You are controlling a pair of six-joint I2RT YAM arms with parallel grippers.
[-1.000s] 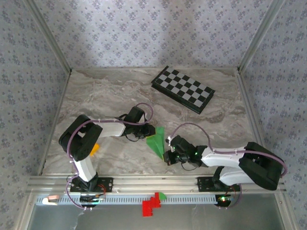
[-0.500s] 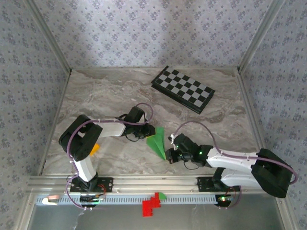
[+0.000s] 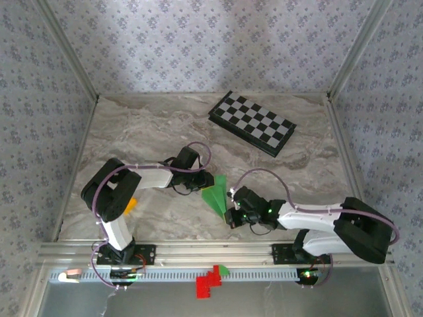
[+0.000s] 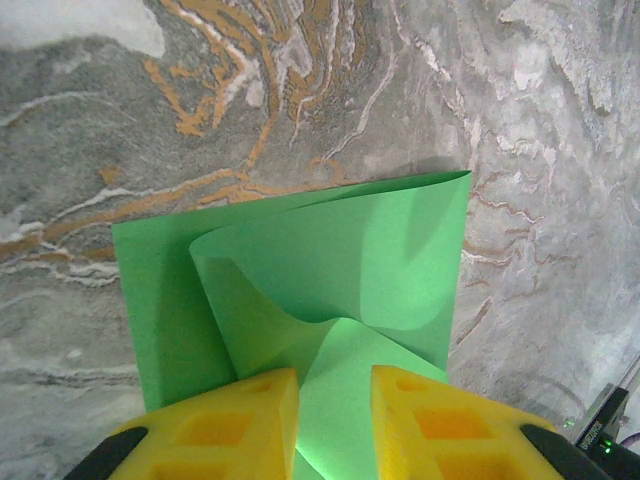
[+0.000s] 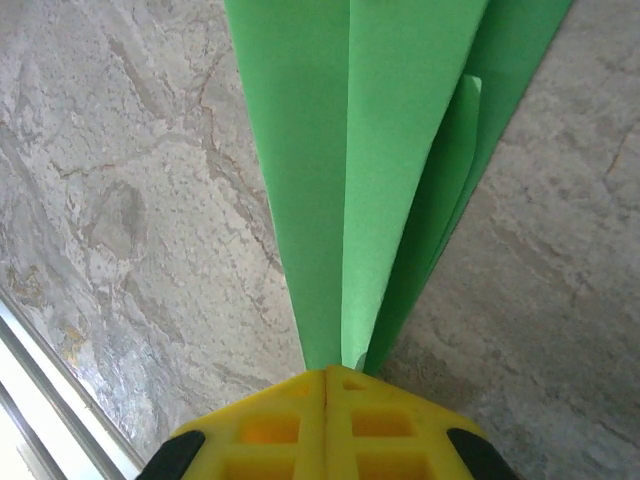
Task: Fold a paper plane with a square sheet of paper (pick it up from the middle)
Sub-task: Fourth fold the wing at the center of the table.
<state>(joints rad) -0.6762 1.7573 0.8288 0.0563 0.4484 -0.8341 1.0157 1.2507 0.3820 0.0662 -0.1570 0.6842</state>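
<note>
No legible text, label, brand or number on the counter point(image 3: 132, 125), checkerboard point(image 3: 252, 123) or paper plane point(image 3: 215, 195).

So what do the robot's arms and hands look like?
The left arm and right arm are white tubes with chunky black joints, and a thin purple cable loops along each. The left hand and right hand have blocky yellow fingers with square hollows.

Marble-veined tabletop point(image 3: 145, 132) between pale floral-wallpaper walls point(image 3: 211, 46), metal posts point(image 3: 66, 49) in the corners.
</note>
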